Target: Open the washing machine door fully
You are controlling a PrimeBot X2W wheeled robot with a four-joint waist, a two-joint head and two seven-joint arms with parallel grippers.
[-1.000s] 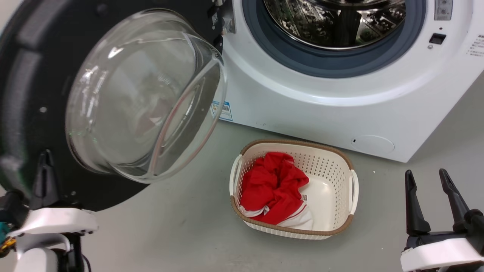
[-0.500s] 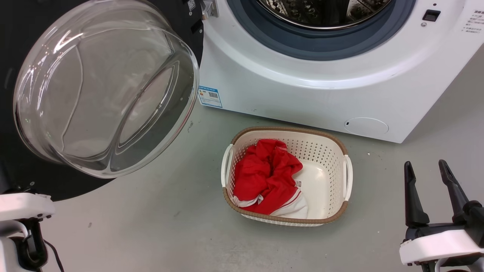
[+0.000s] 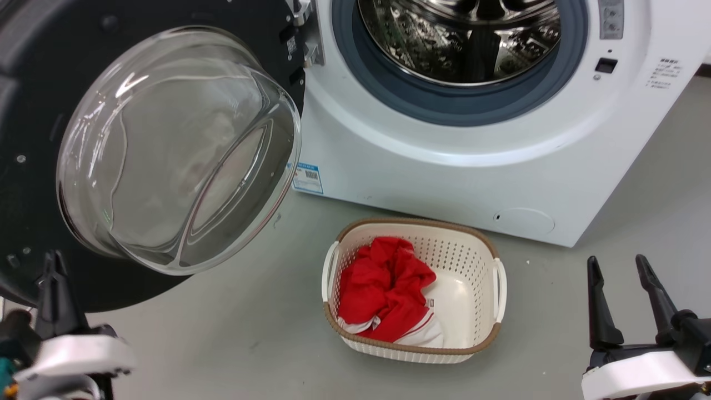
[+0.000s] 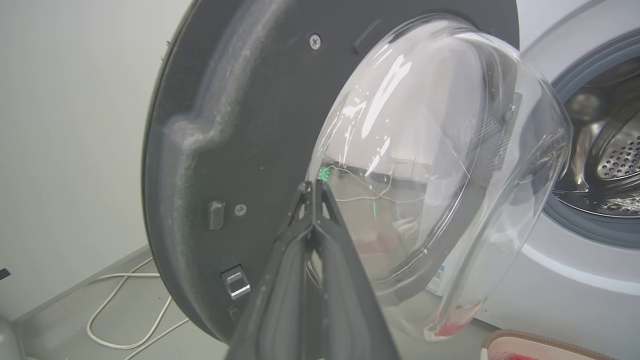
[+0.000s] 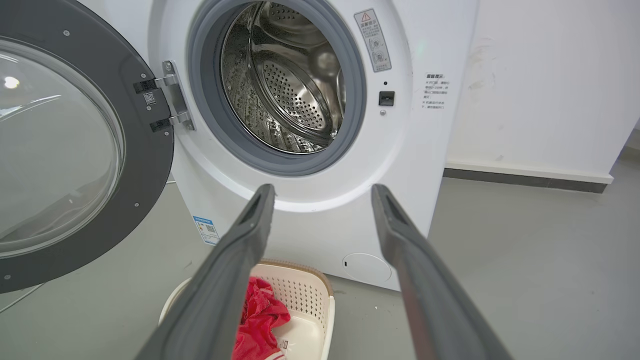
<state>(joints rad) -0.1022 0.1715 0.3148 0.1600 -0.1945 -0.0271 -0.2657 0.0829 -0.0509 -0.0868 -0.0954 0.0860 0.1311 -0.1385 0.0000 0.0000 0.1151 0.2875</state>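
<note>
Red fabric with white trim, a crumpled garment (image 3: 383,283), is contained in the white perforated laundry basket (image 3: 472,261), which stands on the floor just in front of the washing machine (image 3: 444,178). The perforated steel drum (image 3: 444,44) is exposed inside the grey rubber ring (image 3: 389,100), and no load is seen in it.

The washing machine door (image 3: 33,139) is swung out on its hinge (image 5: 172,100) to the left of the opening, with its clear glass bowl (image 3: 178,150) turned outward. The left gripper (image 4: 314,200) is held before the door's inner face with its fingers pressed together on nothing; contact with the door cannot be judged. The right gripper (image 3: 615,261) is held low beside the basket, fingers spread and empty.

The floor (image 3: 250,333) is smooth grey. A white wall (image 5: 540,75) rises behind the machine, and a white cable (image 4: 115,300) lies along the floor by the door.
</note>
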